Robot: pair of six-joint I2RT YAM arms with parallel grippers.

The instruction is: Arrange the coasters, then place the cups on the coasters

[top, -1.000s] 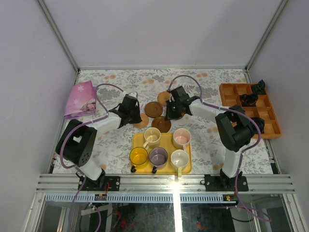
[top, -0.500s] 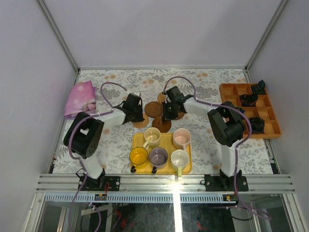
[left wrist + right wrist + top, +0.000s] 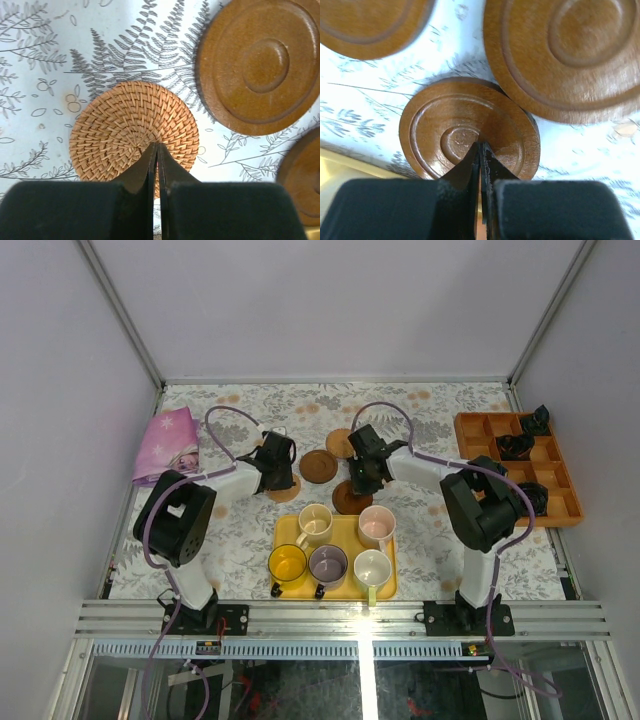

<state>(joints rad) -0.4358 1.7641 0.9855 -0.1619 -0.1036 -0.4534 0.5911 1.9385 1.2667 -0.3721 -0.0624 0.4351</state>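
Note:
Several coasters lie behind the yellow tray (image 3: 385, 590): a woven tan one (image 3: 284, 492), a brown wooden one (image 3: 319, 466), a lighter one (image 3: 339, 443) and a dark one (image 3: 350, 500). My left gripper (image 3: 157, 146) is shut, and its tips rest on the woven coaster (image 3: 125, 130). My right gripper (image 3: 480, 145) is shut too, with its tips on the dark coaster (image 3: 450, 125). Another wooden coaster (image 3: 565, 55) overlaps that one's far edge in the right wrist view. The cups stand on the tray: cream (image 3: 315, 523), pink (image 3: 377, 526), yellow (image 3: 287, 564), purple-grey (image 3: 328, 563) and pale green-white (image 3: 372, 568).
An orange compartment box (image 3: 480, 430) with small black objects stands at the right edge. A folded pink cloth (image 3: 166, 445) lies at the back left. The tray's rim (image 3: 340, 170) shows just beside the dark coaster.
My right gripper has moved toward the tray, and the dark coaster has slid right with it. My left gripper has shifted the woven coaster slightly left. Both stayed shut.

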